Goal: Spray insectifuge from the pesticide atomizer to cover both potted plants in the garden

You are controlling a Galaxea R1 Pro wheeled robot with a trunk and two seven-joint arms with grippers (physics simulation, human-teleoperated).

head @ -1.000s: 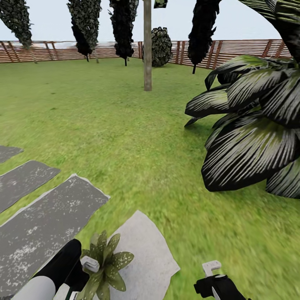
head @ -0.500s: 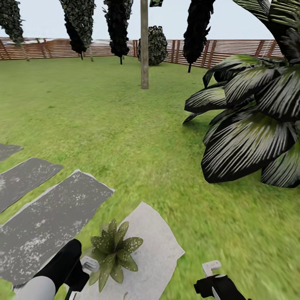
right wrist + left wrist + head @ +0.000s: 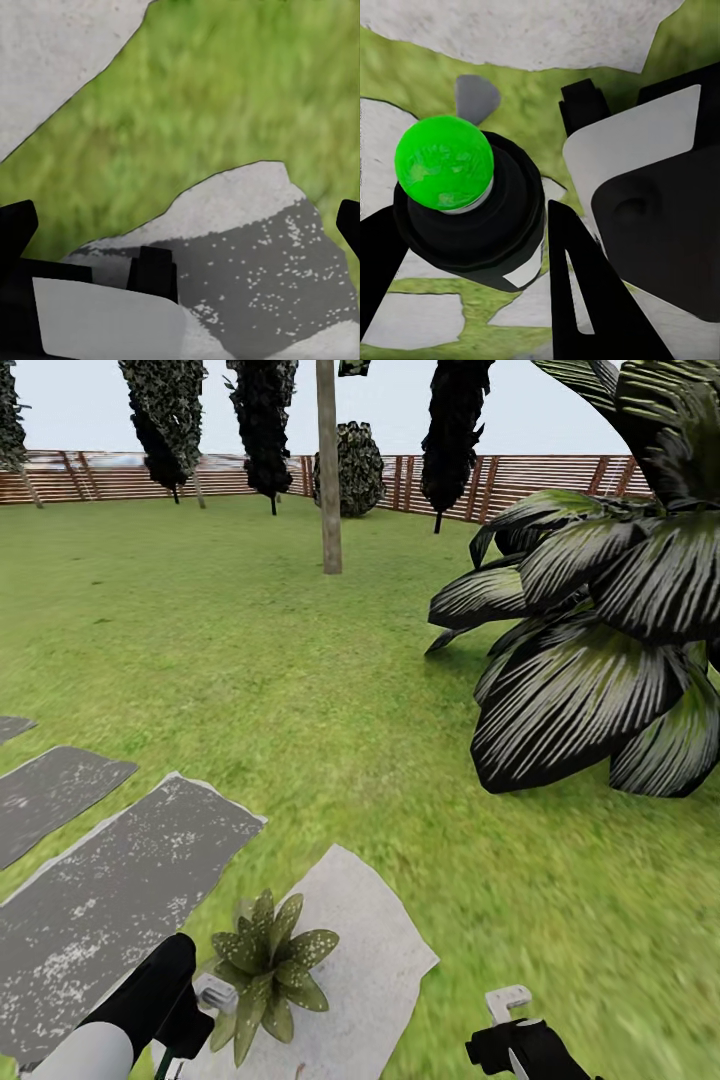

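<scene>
My left gripper stays clamped on the spray bottle beside the potted plant at the pale stone's edge; my view has swung right. My right gripper is spread apart.

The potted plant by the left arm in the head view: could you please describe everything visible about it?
The potted plant is a low rosette of pointed olive-green leaves speckled with pale dots, spreading outward and up from a centre. No pot is visible beneath the leaves. It sits at the edge of a pale grey stepping stone, its lower leaves lying over the stone. The left claw is just beside it; whether they touch cannot be told.
</scene>
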